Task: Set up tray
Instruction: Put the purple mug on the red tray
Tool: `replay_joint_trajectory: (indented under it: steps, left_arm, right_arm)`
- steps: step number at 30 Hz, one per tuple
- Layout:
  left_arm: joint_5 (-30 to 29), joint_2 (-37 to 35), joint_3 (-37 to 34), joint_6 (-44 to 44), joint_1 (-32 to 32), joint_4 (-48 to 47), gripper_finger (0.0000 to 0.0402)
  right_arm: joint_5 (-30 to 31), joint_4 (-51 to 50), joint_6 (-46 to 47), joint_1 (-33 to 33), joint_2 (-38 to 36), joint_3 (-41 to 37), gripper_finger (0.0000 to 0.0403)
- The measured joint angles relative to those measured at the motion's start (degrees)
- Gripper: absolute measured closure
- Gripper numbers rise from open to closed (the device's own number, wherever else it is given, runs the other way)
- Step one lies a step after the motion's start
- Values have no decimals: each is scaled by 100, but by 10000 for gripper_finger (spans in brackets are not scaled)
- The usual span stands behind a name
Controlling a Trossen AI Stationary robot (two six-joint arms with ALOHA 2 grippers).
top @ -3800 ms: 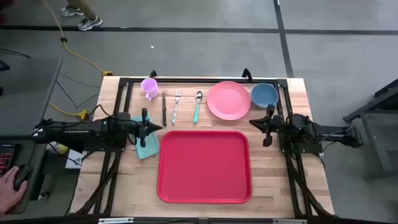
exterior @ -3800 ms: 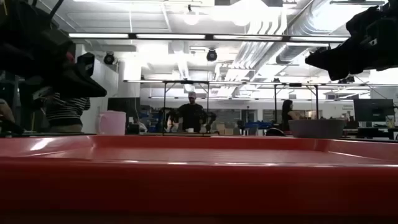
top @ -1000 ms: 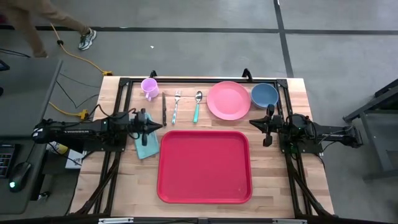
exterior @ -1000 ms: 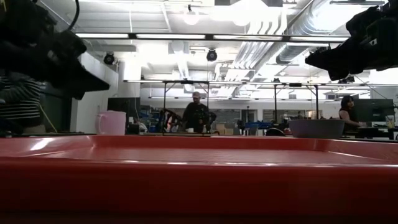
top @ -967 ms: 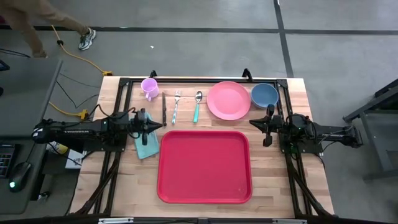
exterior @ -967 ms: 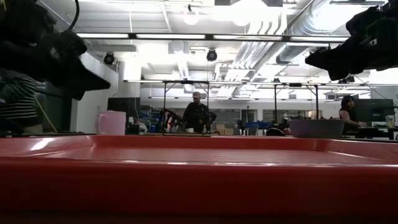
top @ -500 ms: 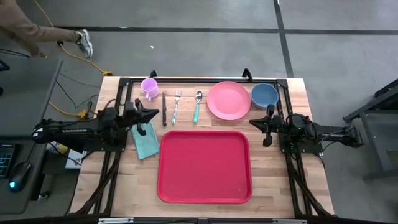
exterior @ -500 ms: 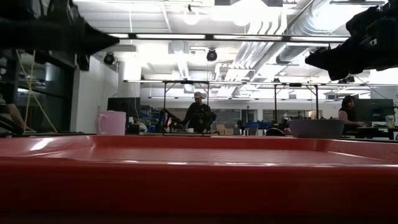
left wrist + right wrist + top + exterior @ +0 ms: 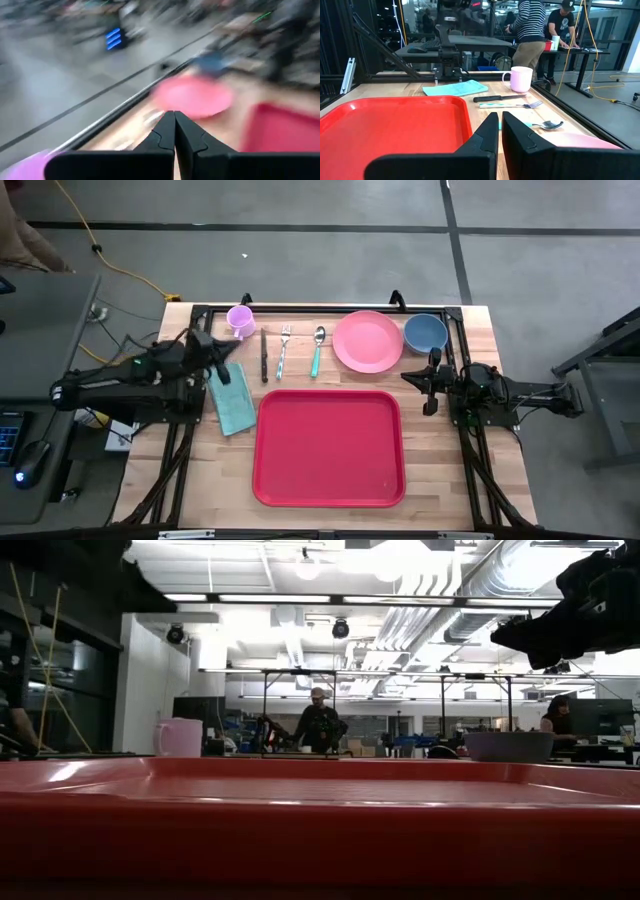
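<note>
High view: red tray (image 9: 329,447) sits front-center on the table (image 9: 480,480), totally bare, w/ everything else lined up along the far edge: purple cup (image 9: 239,320), knife (image 9: 264,355), fork (image 9: 283,350), spoon (image 9: 317,350), pink plate (image 9: 368,340), blue bowl (image 9: 425,332), plus a teal cloth (image 9: 231,400) just left of the tray. Left gripper (image 9: 224,352) hangs near the cup and the cloth's far end, holding nothing afaict; right gripper (image 9: 424,380) is parked by the tray's far right corner, just below the bowl. Low view: basically a wall of red tray rim, cup and bowl poking up behind, ppl in the room way back. Left wrist view: blurry, but the fingers are pressed together w/ nothing between, pointing toward the plate and tray. Right wrist view: fingers closed too, empty, looking across the tray at cloth, cutlery and cup. So imo the first step hasn't really begun, nothing's on the tray yet. Next move prob needs the left arm to spread its fingers and drop onto the cup or the cloth, then carry it onto the tray w/o clipping the knife beside it.
</note>
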Motion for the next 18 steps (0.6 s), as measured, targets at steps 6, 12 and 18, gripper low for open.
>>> replay_joint_trajectory:
  steps: [6, 12, 18]
  left_arm:
    - [-2389, 419, 1685, -1204, 1, -2817, 369]
    - [-3465, 994, 1889, -2517, 7, -3960, 369]
    - [-3223, 2268, 1359, -4680, 5, -5048, 382]
  right_arm:
    - [-2, 2, 0, 0, 0, 0, 402]
    - [-2, 2, -1, 0, 0, 0, 402]
    - [-2, 4, -1, 0, -2, 0, 402]
